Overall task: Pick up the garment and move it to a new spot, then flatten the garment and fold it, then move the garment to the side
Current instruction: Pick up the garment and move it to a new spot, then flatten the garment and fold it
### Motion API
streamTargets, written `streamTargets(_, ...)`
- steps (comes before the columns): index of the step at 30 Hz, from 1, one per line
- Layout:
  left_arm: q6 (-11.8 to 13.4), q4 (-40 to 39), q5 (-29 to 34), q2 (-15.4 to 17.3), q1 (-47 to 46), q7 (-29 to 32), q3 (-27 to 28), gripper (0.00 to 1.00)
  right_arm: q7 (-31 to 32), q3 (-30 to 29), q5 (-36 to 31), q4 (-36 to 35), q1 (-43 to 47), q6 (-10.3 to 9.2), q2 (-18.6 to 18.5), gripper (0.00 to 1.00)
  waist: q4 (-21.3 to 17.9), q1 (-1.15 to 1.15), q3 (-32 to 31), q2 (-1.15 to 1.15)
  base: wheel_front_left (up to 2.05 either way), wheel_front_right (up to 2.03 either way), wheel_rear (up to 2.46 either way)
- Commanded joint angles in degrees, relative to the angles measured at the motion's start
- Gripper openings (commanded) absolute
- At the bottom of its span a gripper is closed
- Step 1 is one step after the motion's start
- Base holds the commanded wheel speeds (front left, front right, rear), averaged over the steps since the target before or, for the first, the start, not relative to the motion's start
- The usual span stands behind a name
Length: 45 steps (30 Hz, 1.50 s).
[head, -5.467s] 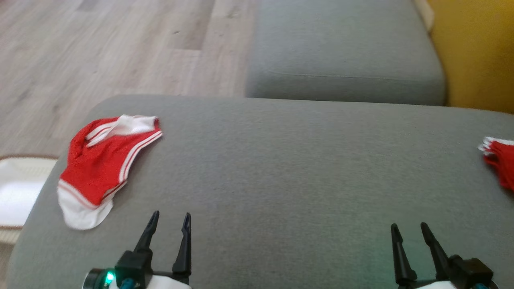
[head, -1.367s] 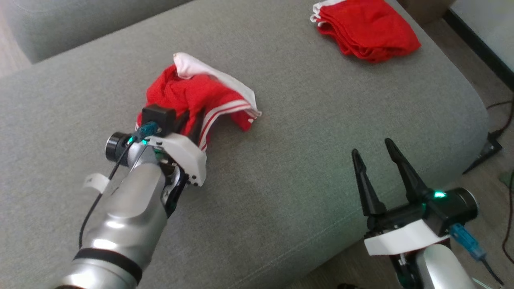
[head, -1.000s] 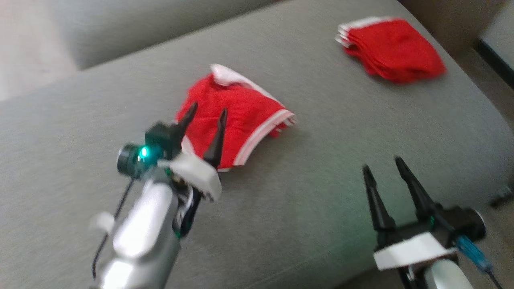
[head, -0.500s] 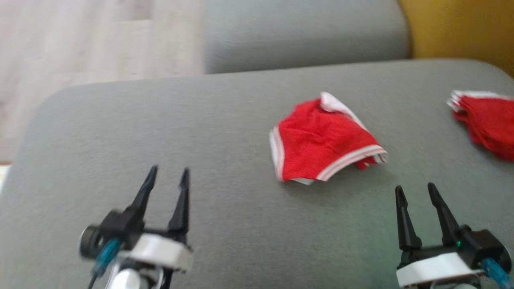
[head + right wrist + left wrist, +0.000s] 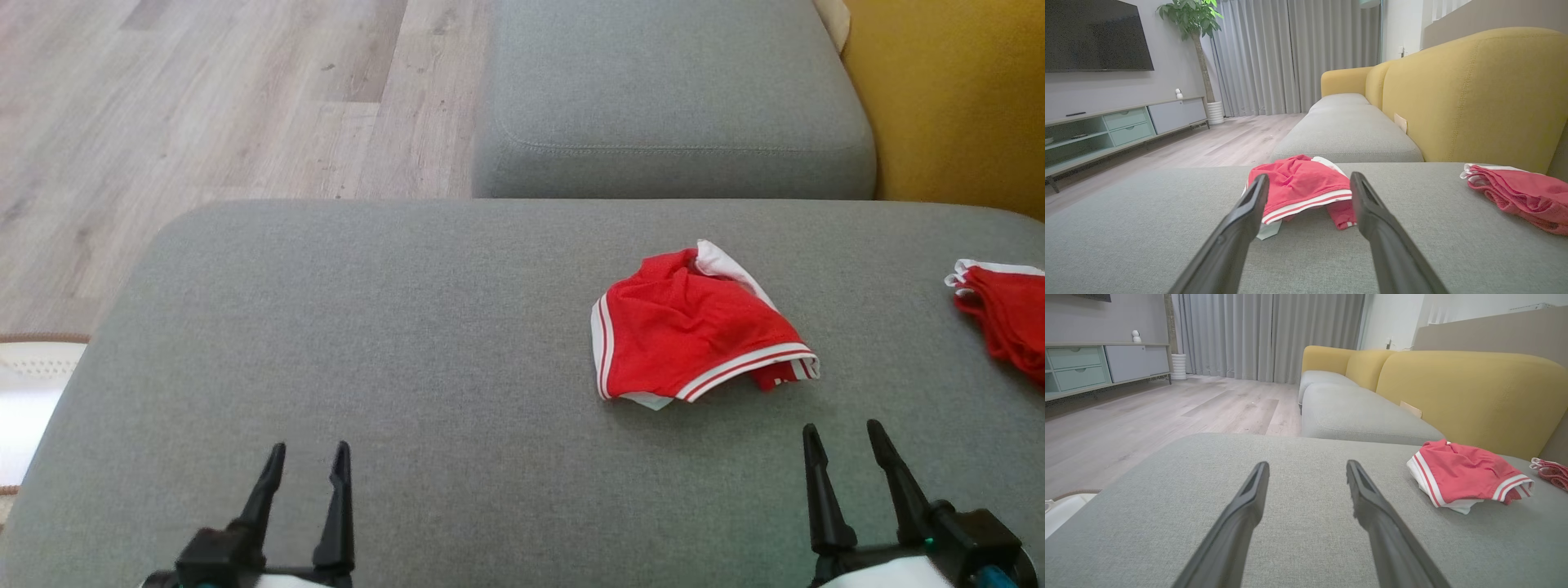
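Your left gripper point(image 5: 309, 449) and right gripper point(image 5: 841, 427) both sit low at the near edge of the head view, fingers pointing away from you, jaws spread and holding nothing. Each hangs just above the grey fabric, apart from every cloth item.

Under them you have the wide grey seat cushion point(image 5: 408, 327), which carries everything you are working with. Beyond its far left edge runs the pale wood floor point(image 5: 204, 106). A second cushion point(image 5: 669, 90) of the same grey butts against the far edge, and to its right rises the yellow backrest point(image 5: 955, 98).

Your garment point(image 5: 694, 327), red shorts with white striped trim, lies crumpled on the seat cushion, right of centre. It is ahead of the right gripper and a little to its left; in the right wrist view it shows between and beyond the two fingers, not touched by either. It is well apart from the left gripper.

A pile point(image 5: 1008, 314) of similar red cloth rests at the cushion's right edge. At far left, on the floor, you can see a white object point(image 5: 33, 392), possibly a basket.
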Motion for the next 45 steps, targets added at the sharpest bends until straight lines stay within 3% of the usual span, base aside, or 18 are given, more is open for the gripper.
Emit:
streamTargets(1,0.25,-1.78,0.59,-0.38,-2.33,-0.44,1.41,1.00,-0.63,1.19,0.30,-1.97,-1.55,-0.05,-0.37,1.00,-0.08,0.00,-0.05,0.00,0.00,0.00,0.00)
streamTargets(45,0.18,-1.80,5.56,-0.40,-1.55,-0.45,-0.44,1.00,-0.63,0.91,-0.41,-2.31,-0.65,-0.05,-0.35,1.00,-0.71,0.00,-0.68,0.00,0.00,0.00,0.00)
